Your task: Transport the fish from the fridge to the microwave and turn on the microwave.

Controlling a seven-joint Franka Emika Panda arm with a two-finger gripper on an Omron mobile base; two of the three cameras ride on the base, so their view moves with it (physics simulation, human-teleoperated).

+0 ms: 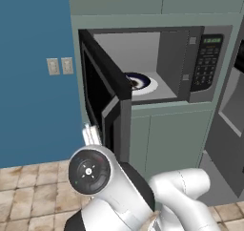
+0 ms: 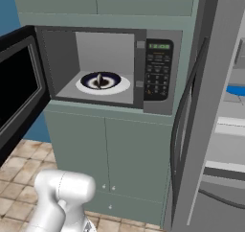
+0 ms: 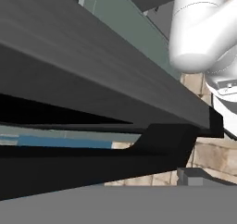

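Fish (image 2: 99, 80), a small upright lump, stands on the dark-centred turntable plate (image 2: 119, 86) inside the microwave (image 2: 158, 101). Its door (image 1: 102, 99) hangs open at left; my gripper (image 3: 192, 177), spread wide, sits just beneath the door edge.

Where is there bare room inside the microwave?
Bare grey floor rings the turntable plate inside the microwave, widest toward the left wall and front lip. The plate's middle is crowded by the fish.
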